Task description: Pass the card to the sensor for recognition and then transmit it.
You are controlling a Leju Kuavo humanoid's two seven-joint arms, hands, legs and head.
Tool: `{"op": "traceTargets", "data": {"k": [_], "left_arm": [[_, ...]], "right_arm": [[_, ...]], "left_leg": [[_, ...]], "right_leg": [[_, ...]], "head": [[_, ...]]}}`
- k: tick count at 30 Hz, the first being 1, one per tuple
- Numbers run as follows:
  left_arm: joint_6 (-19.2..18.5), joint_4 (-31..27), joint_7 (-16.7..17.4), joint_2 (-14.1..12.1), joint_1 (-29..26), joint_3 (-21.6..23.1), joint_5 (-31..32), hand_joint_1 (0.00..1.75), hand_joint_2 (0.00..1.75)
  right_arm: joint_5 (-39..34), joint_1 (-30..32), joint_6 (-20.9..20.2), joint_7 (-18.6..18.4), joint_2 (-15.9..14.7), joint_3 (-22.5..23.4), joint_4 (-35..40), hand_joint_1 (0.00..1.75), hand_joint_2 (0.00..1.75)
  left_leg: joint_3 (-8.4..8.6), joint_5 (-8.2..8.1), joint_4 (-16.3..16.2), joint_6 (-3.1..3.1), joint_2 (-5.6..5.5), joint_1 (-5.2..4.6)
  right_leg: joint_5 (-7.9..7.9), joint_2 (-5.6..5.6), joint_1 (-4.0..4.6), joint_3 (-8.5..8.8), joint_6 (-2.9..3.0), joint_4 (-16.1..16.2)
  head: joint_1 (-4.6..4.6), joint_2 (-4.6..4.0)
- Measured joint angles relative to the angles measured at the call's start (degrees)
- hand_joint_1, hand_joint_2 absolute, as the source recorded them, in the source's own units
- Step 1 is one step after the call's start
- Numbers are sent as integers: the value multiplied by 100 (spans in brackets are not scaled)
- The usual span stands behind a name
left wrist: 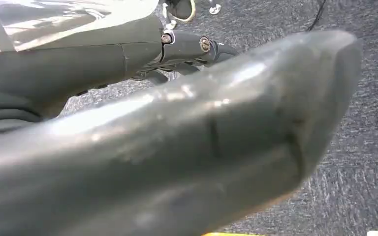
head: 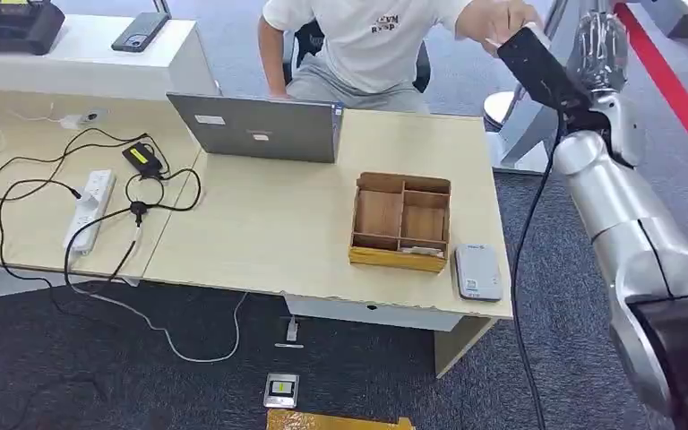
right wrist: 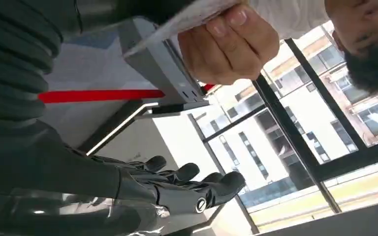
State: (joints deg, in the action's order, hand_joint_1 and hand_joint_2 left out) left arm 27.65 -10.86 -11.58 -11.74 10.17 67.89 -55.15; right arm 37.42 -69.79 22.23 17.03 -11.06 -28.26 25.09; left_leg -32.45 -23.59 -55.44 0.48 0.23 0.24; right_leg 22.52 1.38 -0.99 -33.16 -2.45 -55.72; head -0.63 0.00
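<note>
Your right hand [right wrist: 177, 189] is raised with fingers spread and empty beside the person's hand [right wrist: 231, 44], which pinches the card [right wrist: 187, 17]; thin, stiff, light and slippery, I judge, so take its free edge.

Office. Light wood desk [head: 260, 242] on dark grey carpet [head: 81, 367]; on the desk, an open laptop [head: 260, 127] at its far edge with a person seated behind it, power strip [head: 90, 208] and tangled cables left of the laptop. Right wrist view: large windows [right wrist: 300, 128] facing city buildings.
</note>
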Motion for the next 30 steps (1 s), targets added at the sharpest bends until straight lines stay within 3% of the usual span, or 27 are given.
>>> {"op": "traceTargets", "data": {"k": [20, 30], "left_arm": [[-4, 0, 46, 2, -9, 0, -107, 0, 0], [116, -2, 142, 37, -22, -7, -313, 0, 0]], "right_arm": [[-170, 2, 74, 188, 37, -149, -181, 175, 175], [-479, 316, 4, 282, -42, -179, -177, 175, 175]], "left_leg": [[1, 0, 0, 0, 2, 0], [4, 0, -1, 0, 3, 0]], "right_leg": [[0, -1, 1, -1, 0, 0], [0, -1, 1, 0, 0, 3]], "head": [[0, 0], [4, 0]]}}
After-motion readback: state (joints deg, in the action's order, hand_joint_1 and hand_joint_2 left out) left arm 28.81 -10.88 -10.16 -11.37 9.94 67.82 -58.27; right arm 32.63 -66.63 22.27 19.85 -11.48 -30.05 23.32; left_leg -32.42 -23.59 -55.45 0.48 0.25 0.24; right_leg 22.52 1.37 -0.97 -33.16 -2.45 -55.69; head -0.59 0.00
